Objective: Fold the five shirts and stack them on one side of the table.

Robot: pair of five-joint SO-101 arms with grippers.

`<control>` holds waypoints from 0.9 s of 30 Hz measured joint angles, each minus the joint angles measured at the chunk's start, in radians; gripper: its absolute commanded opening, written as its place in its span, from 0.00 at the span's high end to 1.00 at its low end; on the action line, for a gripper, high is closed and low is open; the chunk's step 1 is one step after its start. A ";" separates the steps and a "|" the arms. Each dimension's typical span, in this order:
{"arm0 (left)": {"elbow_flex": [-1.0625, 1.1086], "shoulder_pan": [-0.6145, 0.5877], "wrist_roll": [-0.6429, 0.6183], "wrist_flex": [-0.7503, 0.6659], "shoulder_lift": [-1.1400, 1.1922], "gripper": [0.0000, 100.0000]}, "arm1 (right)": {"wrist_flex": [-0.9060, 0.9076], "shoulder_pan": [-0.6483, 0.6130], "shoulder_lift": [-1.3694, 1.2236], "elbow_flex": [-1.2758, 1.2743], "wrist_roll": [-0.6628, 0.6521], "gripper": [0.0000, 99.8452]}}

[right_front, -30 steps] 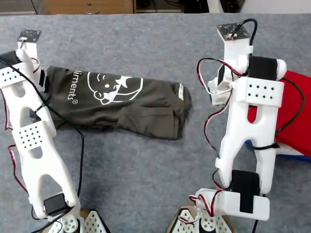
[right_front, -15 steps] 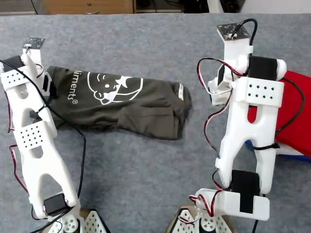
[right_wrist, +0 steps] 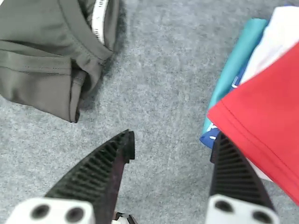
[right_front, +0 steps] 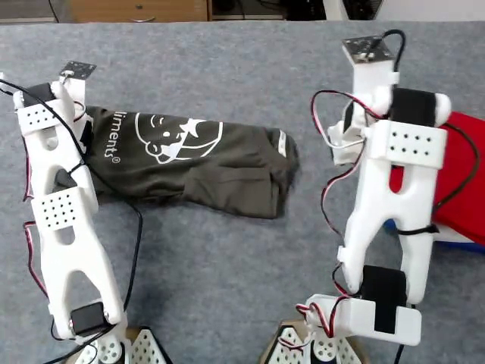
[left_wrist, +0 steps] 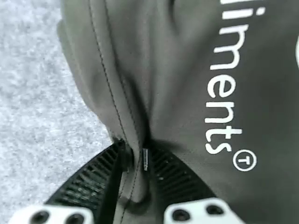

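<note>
Left hand (left_wrist: pixel 133 154) pinches a ridge of the olive shirt (right_front: pixel 189 163) at its edge — we fear that thin fold slipping free, or a pull dragging the bundle askew on the worktop (right_front: pixel 227 288). Right hand (right_wrist: pixel 170 149) hangs spread near the stack (right_wrist: pixel 233 70). We count two hands, one olive shirt, one red shirt (right_front: pixel 457 171) on top — layers beneath uncertain.

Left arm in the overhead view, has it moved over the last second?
Yes. The left arm has swung sideways toward the white print on the dark shirt, which stayed put.
</note>
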State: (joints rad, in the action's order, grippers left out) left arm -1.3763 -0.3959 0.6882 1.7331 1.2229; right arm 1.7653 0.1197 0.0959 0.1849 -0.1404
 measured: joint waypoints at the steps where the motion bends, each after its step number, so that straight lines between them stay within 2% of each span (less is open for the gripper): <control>1: -0.005 0.000 -0.005 0.002 -0.003 0.98 | 0.000 0.012 0.000 0.000 0.000 0.73; 3: -0.003 0.005 -0.037 0.006 -0.028 0.98 | 0.000 0.043 0.000 0.000 -0.017 0.73; 7: 0.025 0.034 -0.071 0.014 -0.146 0.98 | 0.000 0.107 0.052 -0.005 -0.115 0.81; 10: 0.124 0.078 -0.078 0.014 -0.281 0.98 | 0.000 0.140 0.110 -0.005 -0.175 0.86; 13: 0.272 0.140 -0.080 0.014 -0.440 0.98 | 0.000 0.175 0.166 -0.005 -0.226 0.86; 18: 0.552 0.295 -0.089 0.014 -0.726 0.98 | 0.000 0.244 0.209 -0.005 -0.270 0.86; 21: 0.697 0.411 -0.144 0.014 -0.872 0.98 | 0.003 0.290 0.213 -0.005 -0.273 0.86; 27: 0.816 0.655 -0.272 0.014 -1.008 0.98 | 0.003 0.370 0.216 -0.061 -0.315 0.86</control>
State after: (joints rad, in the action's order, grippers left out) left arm -0.5600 0.2593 0.4166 1.7469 0.2148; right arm 1.7683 0.4895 0.3122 0.1235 -0.4549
